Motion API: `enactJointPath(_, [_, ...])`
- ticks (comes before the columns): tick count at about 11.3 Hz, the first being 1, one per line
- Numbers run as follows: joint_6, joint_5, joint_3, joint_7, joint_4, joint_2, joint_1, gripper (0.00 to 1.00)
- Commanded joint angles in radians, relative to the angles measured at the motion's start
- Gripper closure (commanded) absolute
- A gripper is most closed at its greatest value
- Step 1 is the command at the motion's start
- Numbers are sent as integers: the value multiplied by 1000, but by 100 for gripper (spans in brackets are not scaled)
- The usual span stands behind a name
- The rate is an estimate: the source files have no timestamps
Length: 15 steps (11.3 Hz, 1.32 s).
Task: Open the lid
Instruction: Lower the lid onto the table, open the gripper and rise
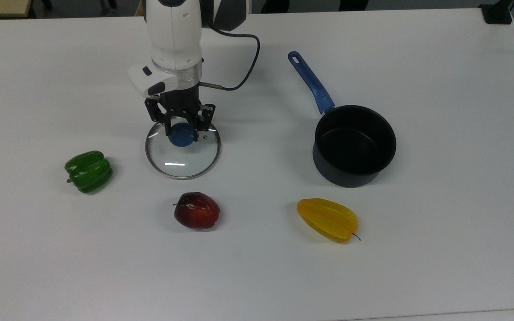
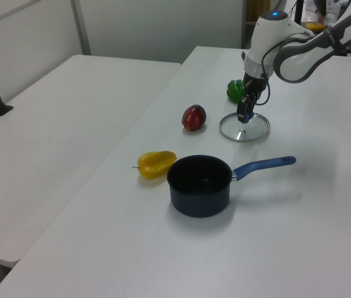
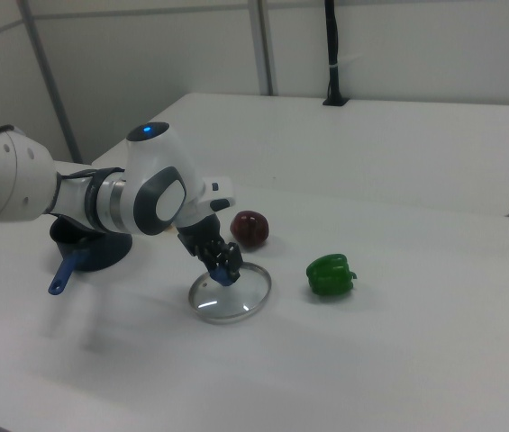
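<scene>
You see the gripper (image 1: 181, 129) closed around the blue knob (image 1: 182, 135) of the lid (image 1: 182, 151) — its 2 fingers pinch the knob from either side. The lid sits off the saucepan (image 1: 354, 145), low over or on the white table (image 1: 440, 111), well apart from the open pan toward the top view's left. A green pepper (image 1: 88, 171), a red apple (image 1: 196, 210) and a yellow star fruit (image 1: 327, 219) lie nearby — none touching the lid

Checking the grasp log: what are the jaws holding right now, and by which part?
The gripper holds the lid by its blue centre knob, jaws closed on either side of it.
</scene>
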Motion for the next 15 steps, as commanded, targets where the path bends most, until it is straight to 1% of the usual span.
enactJointPath(1, [5,15,0,-42,-3,9,-21,0])
enactJointPath(2, [-2,15,-1,-38,10,3,-15,0])
enactJointPath(3, [-56,15,0,-35,41,-2,-4,0])
enactJointPath(4, [-135,14,3,-35,88,-11,14,0])
enactJointPath(8, [-548,15,6,-58,292,-86,94,0])
enactJointPath(9, [-611,17,6,-56,303,-130,112,0])
enactJointPath(10, [-663,26,0,-46,293,-201,132,0])
enactJointPath(11, [-737,58,-16,-59,288,-254,139,0])
enactJointPath(13, [-835,177,-111,-122,279,-339,172,0])
enactJointPath(14, [-855,197,-160,-143,267,-365,194,0])
enactJointPath(15, [-874,198,-168,-147,270,-367,183,0])
